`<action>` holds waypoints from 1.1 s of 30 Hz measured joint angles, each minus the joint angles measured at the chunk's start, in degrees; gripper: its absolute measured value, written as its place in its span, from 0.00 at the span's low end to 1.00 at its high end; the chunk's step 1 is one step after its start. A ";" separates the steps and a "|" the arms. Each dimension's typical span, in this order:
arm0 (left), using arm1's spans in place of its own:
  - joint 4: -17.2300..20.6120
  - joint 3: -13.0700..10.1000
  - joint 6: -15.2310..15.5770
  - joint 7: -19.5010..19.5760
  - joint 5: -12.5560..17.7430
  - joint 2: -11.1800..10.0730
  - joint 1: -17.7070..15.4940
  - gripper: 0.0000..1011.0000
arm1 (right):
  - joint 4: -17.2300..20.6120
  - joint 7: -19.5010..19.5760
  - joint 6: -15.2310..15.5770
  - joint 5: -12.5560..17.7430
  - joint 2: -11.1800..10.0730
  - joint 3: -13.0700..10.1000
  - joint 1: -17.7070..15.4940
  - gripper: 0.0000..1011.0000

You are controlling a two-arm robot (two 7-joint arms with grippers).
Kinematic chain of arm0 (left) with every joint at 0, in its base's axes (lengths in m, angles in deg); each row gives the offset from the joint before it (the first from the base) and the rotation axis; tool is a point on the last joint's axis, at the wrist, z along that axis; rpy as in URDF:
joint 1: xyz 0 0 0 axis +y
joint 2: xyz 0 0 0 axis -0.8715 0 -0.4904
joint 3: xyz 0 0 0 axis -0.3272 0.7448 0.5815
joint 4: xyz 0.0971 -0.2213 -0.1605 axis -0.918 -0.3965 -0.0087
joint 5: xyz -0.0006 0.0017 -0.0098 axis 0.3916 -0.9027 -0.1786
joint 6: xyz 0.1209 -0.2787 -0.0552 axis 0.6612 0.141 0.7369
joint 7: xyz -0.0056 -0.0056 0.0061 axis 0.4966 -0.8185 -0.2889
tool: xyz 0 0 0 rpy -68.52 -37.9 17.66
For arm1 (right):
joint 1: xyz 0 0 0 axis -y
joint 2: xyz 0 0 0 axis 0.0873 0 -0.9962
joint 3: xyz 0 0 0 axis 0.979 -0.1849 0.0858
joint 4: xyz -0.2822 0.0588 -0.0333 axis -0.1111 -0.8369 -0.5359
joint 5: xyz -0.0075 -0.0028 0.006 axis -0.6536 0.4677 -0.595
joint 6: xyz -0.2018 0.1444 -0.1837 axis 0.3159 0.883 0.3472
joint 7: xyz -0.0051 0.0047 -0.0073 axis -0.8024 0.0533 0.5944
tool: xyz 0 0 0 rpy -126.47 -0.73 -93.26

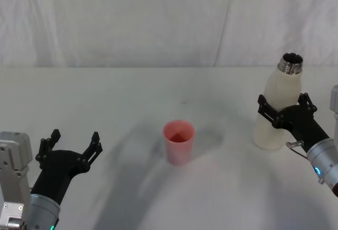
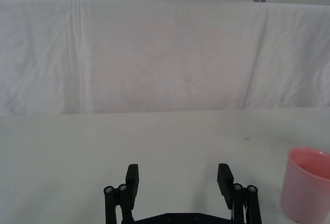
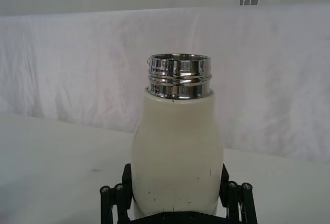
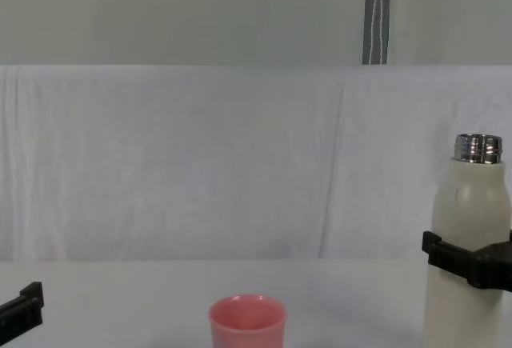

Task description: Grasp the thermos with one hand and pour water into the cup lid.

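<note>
The cream-white thermos stands upright at the table's right side, its steel neck uncapped. My right gripper straddles the thermos body about halfway up. In the right wrist view the black fingers sit spread wide, right against both sides of the thermos. The pink cup lid stands upright near the table's middle, well left of the thermos. My left gripper hovers open and empty at the near left; from its wrist view the cup lid lies off to one side.
A white cloth hangs as a backdrop behind the table. In the chest view the thermos rises far above the cup lid.
</note>
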 joint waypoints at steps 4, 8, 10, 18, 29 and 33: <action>0.00 0.00 0.00 0.00 0.00 0.00 0.00 0.99 | -0.28 -0.11 -0.18 0.00 0.04 0.02 0.15 0.94; 0.00 0.00 0.00 0.00 0.00 0.00 0.00 0.99 | -0.35 -0.16 -0.25 0.00 0.08 0.10 0.18 0.94; 0.00 0.00 0.00 0.00 0.00 0.00 0.00 0.99 | -0.38 -0.17 -0.28 0.00 0.10 0.12 0.20 0.94; 0.00 0.00 0.00 0.00 0.00 0.00 0.00 0.99 | -0.40 -0.19 -0.31 -0.02 0.11 0.14 0.20 0.94; 0.00 0.00 0.00 0.00 0.00 0.00 0.00 0.99 | -0.39 -0.22 -0.35 -0.02 0.11 0.13 0.18 0.97; 0.00 0.00 0.00 0.00 0.00 0.00 0.00 0.99 | -0.39 -0.22 -0.35 -0.02 0.10 0.12 0.17 0.99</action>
